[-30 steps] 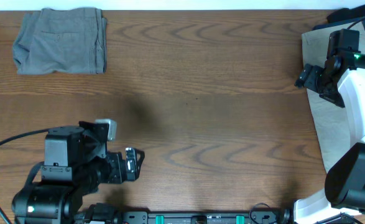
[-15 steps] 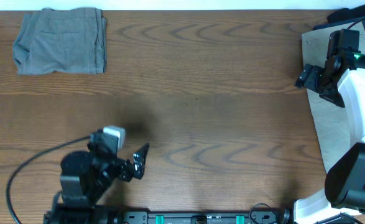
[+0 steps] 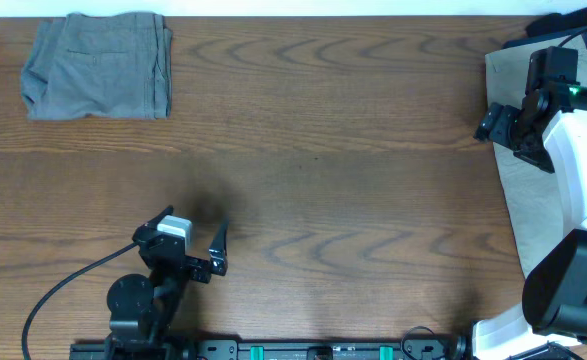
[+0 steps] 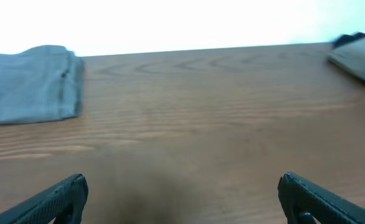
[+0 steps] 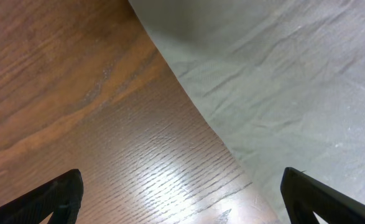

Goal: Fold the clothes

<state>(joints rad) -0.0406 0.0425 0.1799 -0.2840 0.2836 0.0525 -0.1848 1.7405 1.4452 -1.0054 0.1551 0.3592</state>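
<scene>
Looking this one over, the folded grey shorts [image 3: 98,67] are sitting in the far left corner of the table [image 3: 353,180], well apart from both arms, with nothing touching them. The left gripper [image 3: 213,252] is hanging near the front edge with its fingers spread wide. The left wrist cam is showing both tips out at its bottom corners, with only bare wood between them. That view is coming out pretty soft, and a dark-edged thing at its far right is too blurry for me to call. The right gripper [image 3: 498,122] is gaping wide too, hovering over the edge of the beige pair [image 3: 533,200] where cloth meets wood, and it's not touching. The beige pair is running off the right side, and the white right arm [image 3: 573,150] is covering a good chunk of it. A navy piece [image 3: 558,22] is peeking out at the far right corner, mostly cut off. Compared with a second ago, the left arm [image 3: 138,315] is sitting lower and taking up way less of the overhead shot. The right arm and the grey shorts are staying where they were.
</scene>
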